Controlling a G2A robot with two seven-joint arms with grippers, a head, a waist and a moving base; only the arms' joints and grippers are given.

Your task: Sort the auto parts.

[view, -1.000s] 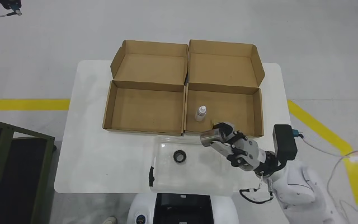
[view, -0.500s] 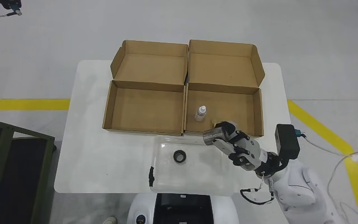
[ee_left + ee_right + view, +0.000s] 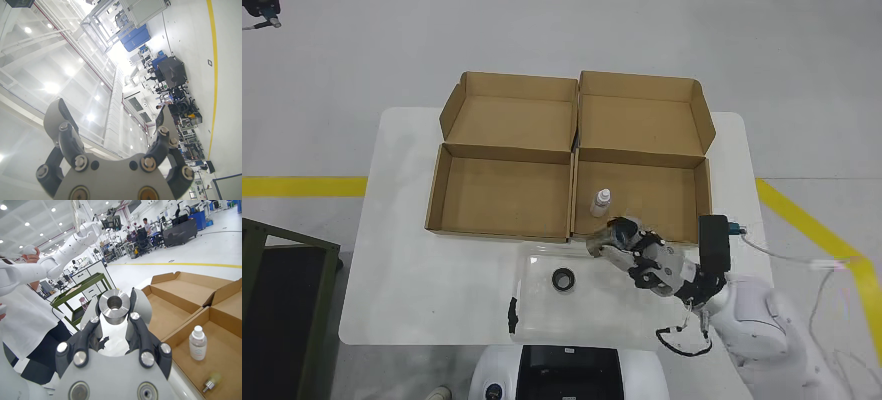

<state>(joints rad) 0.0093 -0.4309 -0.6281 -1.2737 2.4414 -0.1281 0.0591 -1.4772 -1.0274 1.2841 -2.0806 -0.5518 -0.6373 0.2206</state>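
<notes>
The right gripper [image 3: 608,240], at lower centre-right of the top view, clamped a shiny hollow steel cylinder [image 3: 114,311]. The left gripper [image 3: 111,113] was spread apart, holding nothing.

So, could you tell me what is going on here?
The right pincer is shut on a shiny steel cylinder with a central hole, held near the front edge of the right-hand open cardboard box, where a small clear spray bottle stands. A black ring lies in the clear plastic tray. The left pincer is open and empty.

left gripper [image 3: 112,106] spread wide, ceiling [image 3: 56,56] beyond
</notes>
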